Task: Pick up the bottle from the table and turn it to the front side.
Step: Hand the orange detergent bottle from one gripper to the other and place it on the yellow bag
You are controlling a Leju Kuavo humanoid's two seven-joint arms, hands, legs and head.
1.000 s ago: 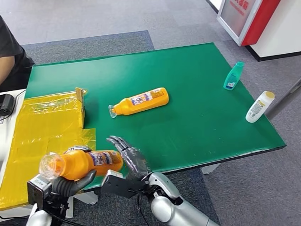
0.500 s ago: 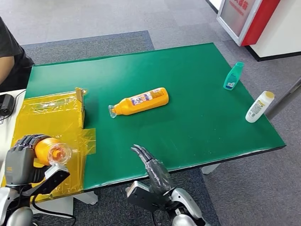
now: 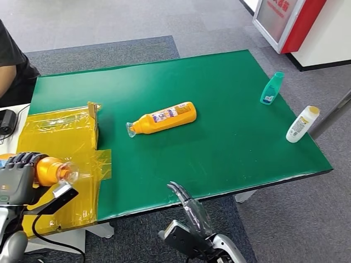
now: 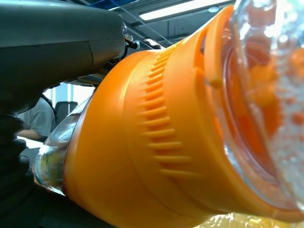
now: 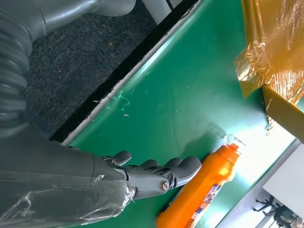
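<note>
Left hand (image 3: 18, 178) wrapped around orange plastic bottle with clear cap (image 3: 52, 171), held off the green counter (image 3: 215, 148) over the yellow plastic-wrapped box (image 3: 62, 137) at near left corner. Cap end pointing right toward counter middle; label side hidden behind fingers in head view. Left wrist view: ribbed orange neck (image 4: 157, 142) and clear cap right against lens, dark hand (image 4: 53, 38) above it, grip looks firm.

Right hand (image 3: 192, 211) empty, fingers loosely extended, hanging below near counter edge, clear of everything. In right wrist view, fingers (image 5: 157, 173) straight, nothing in them.

Second orange bottle (image 3: 163, 119) lying on counter centre, untouched. Teal bottle (image 3: 272, 88) and white bottle with yellow cap (image 3: 303, 124) standing near far right edge.

Step in hand, judged: rotating held bottle to bring front label up. To do well: roll at wrist around bottle's long axis, keep grip on body not on neck, keep bottle level, avoid brushing loose yellow wrap below. Check label faces head camera before setting down. Risk: smooth plastic slipping if grip loosens mid-turn.
</note>
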